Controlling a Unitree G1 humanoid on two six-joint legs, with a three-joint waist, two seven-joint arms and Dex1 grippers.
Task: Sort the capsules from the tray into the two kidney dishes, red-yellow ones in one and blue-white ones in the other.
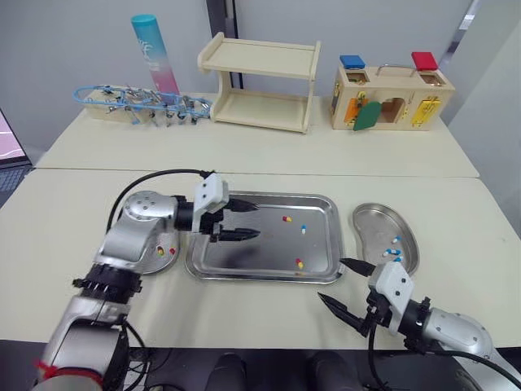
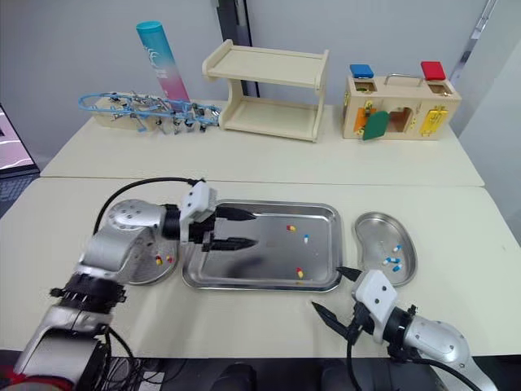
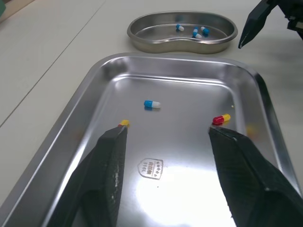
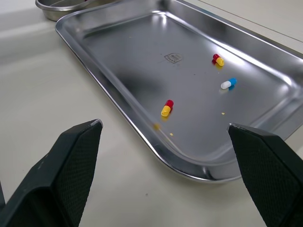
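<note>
Left gripper (image 1: 257, 220) hovers spread and empty over the tray (image 1: 260, 278); right gripper (image 1: 331, 280), also spread, sits beside it.
Three capsules (image 1: 299, 263) lie in the tray; a closing pinch may flick one across the slick steel.

Two cream tables pushed together here, the near table (image 1: 269, 314) and the far table (image 1: 269, 151), with a thin seam running straight across between them. Plain pale grey wall (image 1: 65, 49) behind, broken by a dark upright strip (image 1: 218, 16). Along the far edge there's a little two-tier wooden shelf (image 1: 260, 81) in the middle, a wooden box (image 1: 391, 102) with a blue and a red block on top toward the far right corner, and a teal-and-pink tube (image 1: 155, 53) standing behind some blue wire rack (image 1: 138, 102) toward the far left corner. Off the left edge a screen (image 2: 12, 138) glows pinkish over dark floor (image 2: 12, 189). Light's even and soft.
</note>
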